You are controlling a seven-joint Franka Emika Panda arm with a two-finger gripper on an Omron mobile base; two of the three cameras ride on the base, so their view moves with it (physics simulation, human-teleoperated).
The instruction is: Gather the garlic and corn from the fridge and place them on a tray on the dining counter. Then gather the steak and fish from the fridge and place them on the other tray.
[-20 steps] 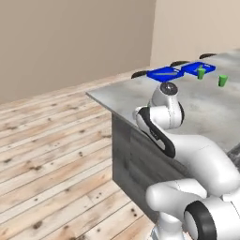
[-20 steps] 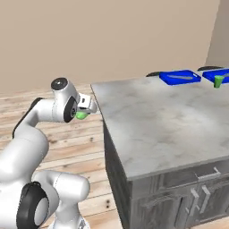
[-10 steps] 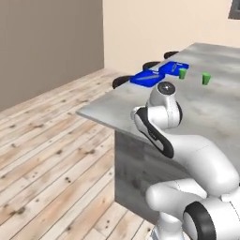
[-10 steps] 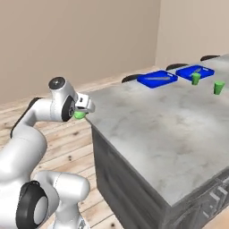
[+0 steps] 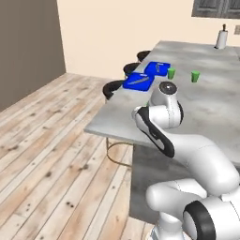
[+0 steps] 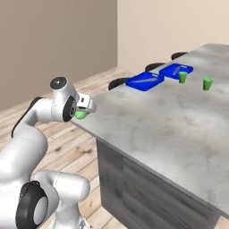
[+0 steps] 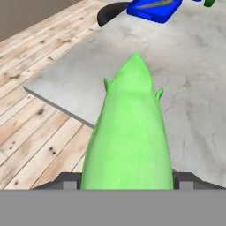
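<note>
My gripper (image 6: 83, 112) is shut on the corn (image 6: 81, 115), a light-green smooth oblong held just off the near corner of the dining counter (image 6: 170, 129). The corn (image 7: 130, 132) points tip-first over the grey marbled top (image 7: 190, 92) in the hand view, between my gripper's (image 7: 128, 181) dark finger tips. Two bright-blue trays stand side by side near the counter's far left edge: the nearer tray (image 5: 137, 82) (image 6: 144, 81) (image 7: 154, 9) and the other tray (image 5: 157, 68) (image 6: 176, 70). A small grey thing lies in each. The garlic, steak, fish and fridge are out of view.
Two green cups (image 5: 171, 73) (image 5: 195, 76) stand on the counter right of the trays. Black round stools (image 5: 115, 88) (image 5: 131, 69) line the counter's left side. A paper-towel roll (image 5: 221, 38) stands at the far end. Wooden floor lies to the left.
The whole picture has shifted: the base has moved, and the counter and trays now show from a new angle. The corn stays in my gripper.
</note>
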